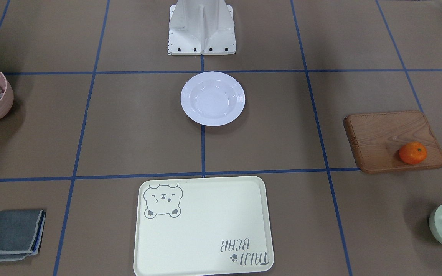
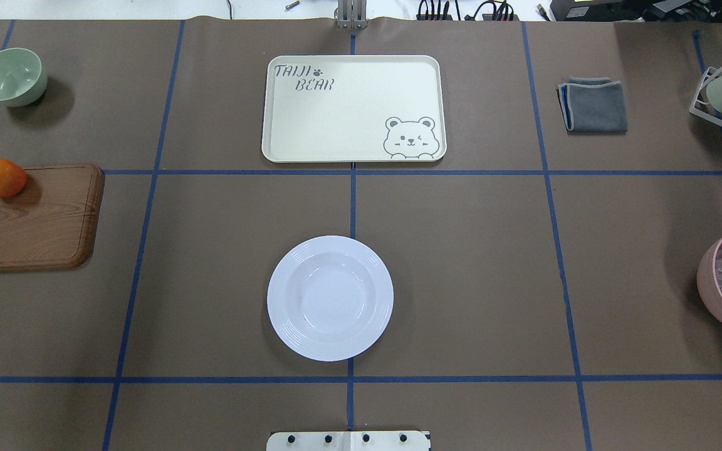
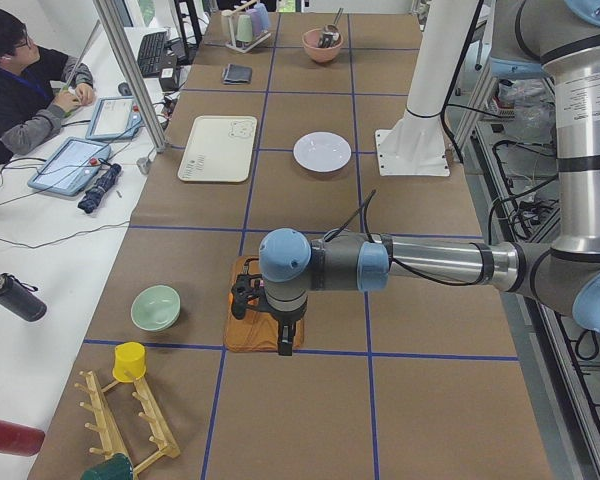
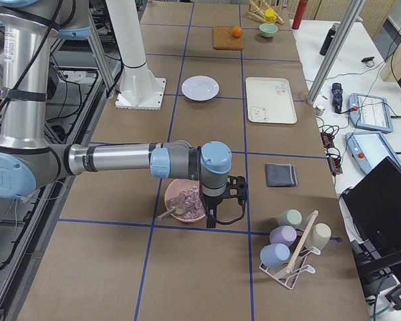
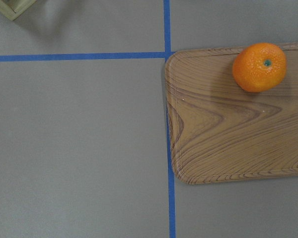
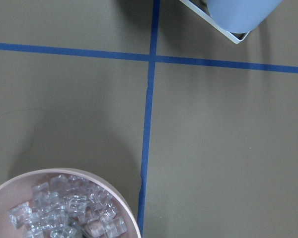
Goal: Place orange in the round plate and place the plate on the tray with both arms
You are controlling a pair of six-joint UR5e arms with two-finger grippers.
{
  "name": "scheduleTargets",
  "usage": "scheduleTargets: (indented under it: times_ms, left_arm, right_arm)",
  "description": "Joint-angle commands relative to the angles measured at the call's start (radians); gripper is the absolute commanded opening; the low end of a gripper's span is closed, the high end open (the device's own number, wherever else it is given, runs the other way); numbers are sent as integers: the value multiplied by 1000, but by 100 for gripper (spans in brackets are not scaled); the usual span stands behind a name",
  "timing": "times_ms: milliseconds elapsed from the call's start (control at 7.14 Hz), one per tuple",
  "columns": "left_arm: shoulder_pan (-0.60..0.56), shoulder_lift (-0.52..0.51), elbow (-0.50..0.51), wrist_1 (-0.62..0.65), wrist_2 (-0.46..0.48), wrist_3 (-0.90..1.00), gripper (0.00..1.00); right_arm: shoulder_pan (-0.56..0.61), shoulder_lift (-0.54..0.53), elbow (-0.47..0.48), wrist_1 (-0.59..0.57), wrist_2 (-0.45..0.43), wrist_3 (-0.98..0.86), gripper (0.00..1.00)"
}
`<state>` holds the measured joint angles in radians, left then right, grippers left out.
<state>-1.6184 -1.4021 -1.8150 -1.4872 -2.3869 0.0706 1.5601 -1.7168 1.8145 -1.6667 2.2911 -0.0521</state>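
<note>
Orange (image 2: 1, 178) on wooden board (image 2: 29, 219) — green bowl (image 2: 10, 76) nearby, round plate (image 2: 329, 297) well apart

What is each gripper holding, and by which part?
Nothing, it seems: the orange lies free on the wooden board, the round plate sits untouched. The left gripper and right gripper hang above the table.

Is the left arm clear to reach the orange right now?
Probably yes: the left arm hangs above the wooden board, and the orange sits exposed near its corner, nothing covering it.
</note>
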Motion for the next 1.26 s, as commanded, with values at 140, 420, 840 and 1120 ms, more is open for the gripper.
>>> scheduleTargets:
  times_ms: [140,420,840,1120]
  left_arm:
    - [0,-8,-6,-27,0,0,99]
    - [-3,-11,-17,-169,8,-3,99]
    - [-5,-43,-7,-415,5,-9,99]
    - [-3,-165,114,-571,15,-18,99]
  right_arm:
    - [0,12,5,4,-2,-2,100]
    - [0,73,32,5,-37,-3,100]
    - [-2,222,62,5,-44,-2,100]
    - [-3,258,61,4,-76,-2,100]
